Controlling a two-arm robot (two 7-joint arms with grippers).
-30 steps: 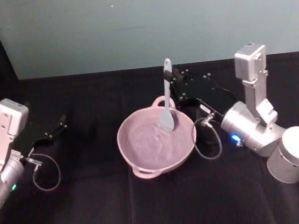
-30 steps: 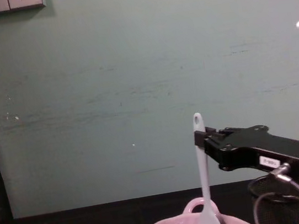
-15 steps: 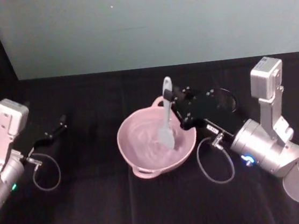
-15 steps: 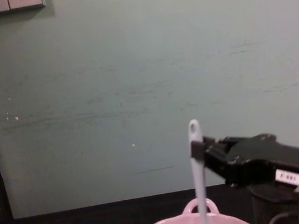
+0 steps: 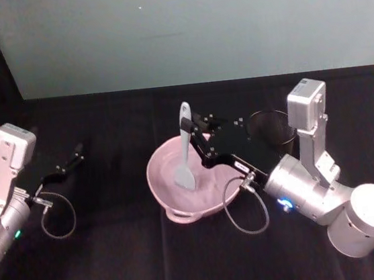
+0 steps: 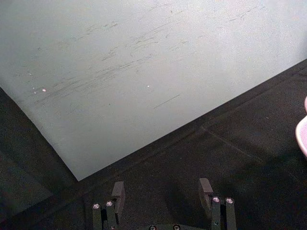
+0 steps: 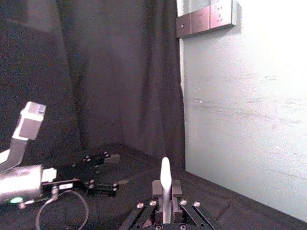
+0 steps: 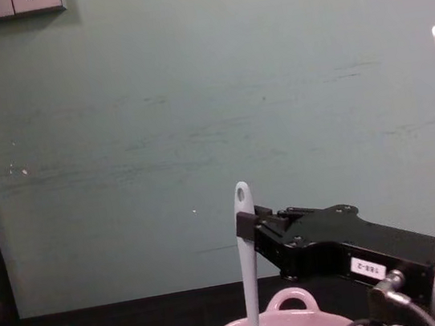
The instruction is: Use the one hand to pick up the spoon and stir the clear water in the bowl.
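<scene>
Over bowl (image 5: 153,184), right gripper (image 5: 192,126), spoon (image 5: 185,148) maybe dipped

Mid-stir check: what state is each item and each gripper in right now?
Right gripper: shut on the spoon handle, above the bowl.
Spoon: near upright, paddle head down inside the bowl.
Bowl: upright, spoon head in it.
Left gripper: open, empty, parked far left.
Black mesh cup: upright, right of the bowl.
</scene>
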